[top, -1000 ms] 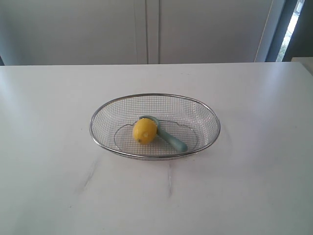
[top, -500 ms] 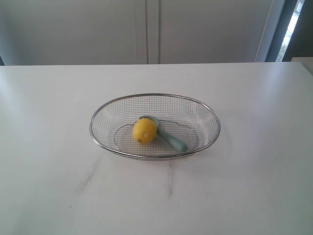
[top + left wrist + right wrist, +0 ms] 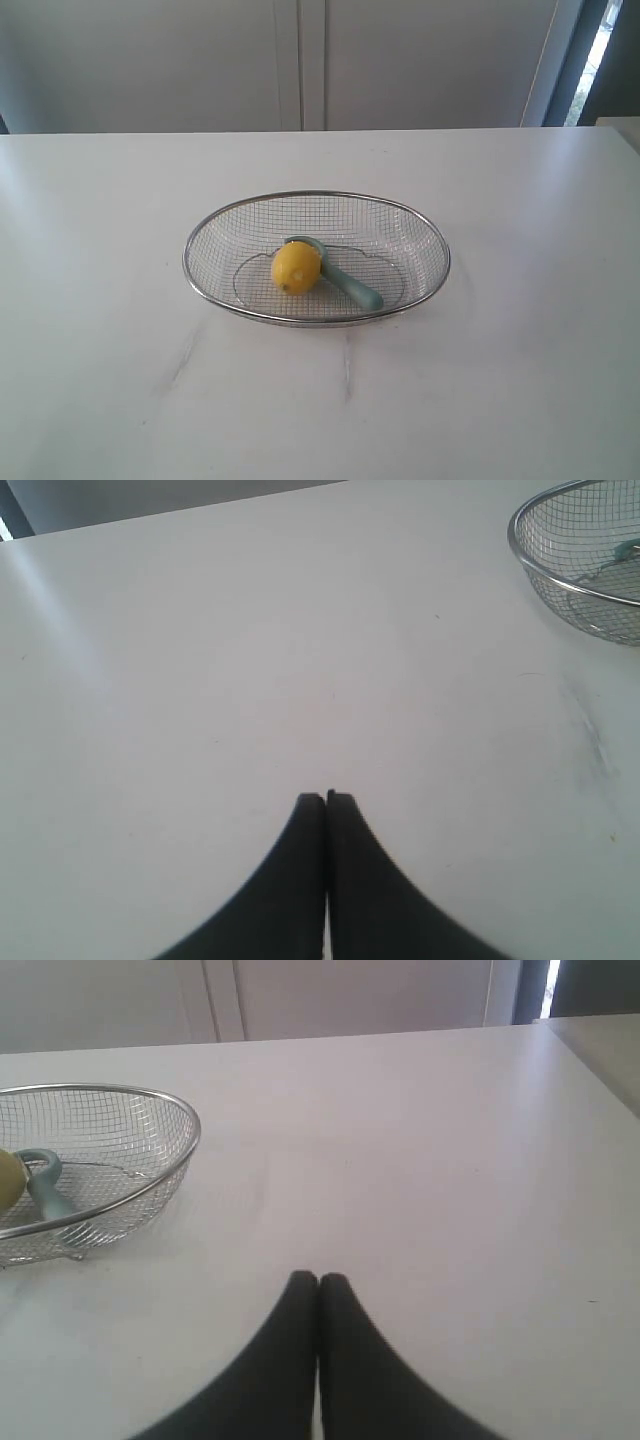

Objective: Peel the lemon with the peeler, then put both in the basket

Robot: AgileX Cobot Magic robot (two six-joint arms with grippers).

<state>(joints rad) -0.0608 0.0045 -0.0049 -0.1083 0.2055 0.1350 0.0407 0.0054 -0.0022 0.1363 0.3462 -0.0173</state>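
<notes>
Nothing has moved since the earlier frames: basket, lemon and peeler lie exactly as they did, and the exterior view is unchanged.

A white table [image 3: 520, 380] fills most of the scene, with pale cabinet doors behind it. At its middle sits the basket [image 3: 215, 250], a wide, shallow oval of silver wire mesh with a solid metal rim.

Both grippers are held over bare tabletop, well apart from the basket, one to either side of it. The left gripper [image 3: 326, 798] has its two dark fingers pressed together at the tips with nothing between them. The right gripper [image 3: 319, 1278] is the same, fingers closed against each other and empty.

Inside the basket lies the peeler [image 3: 352, 285]. Its pale teal handle runs toward the basket's front right, and its curved head is tucked behind the lemon.

Last comes the lemon [image 3: 296, 268], bright yellow and roundish. It rests on the basket floor just left of centre, touching the peeler's head.
</notes>
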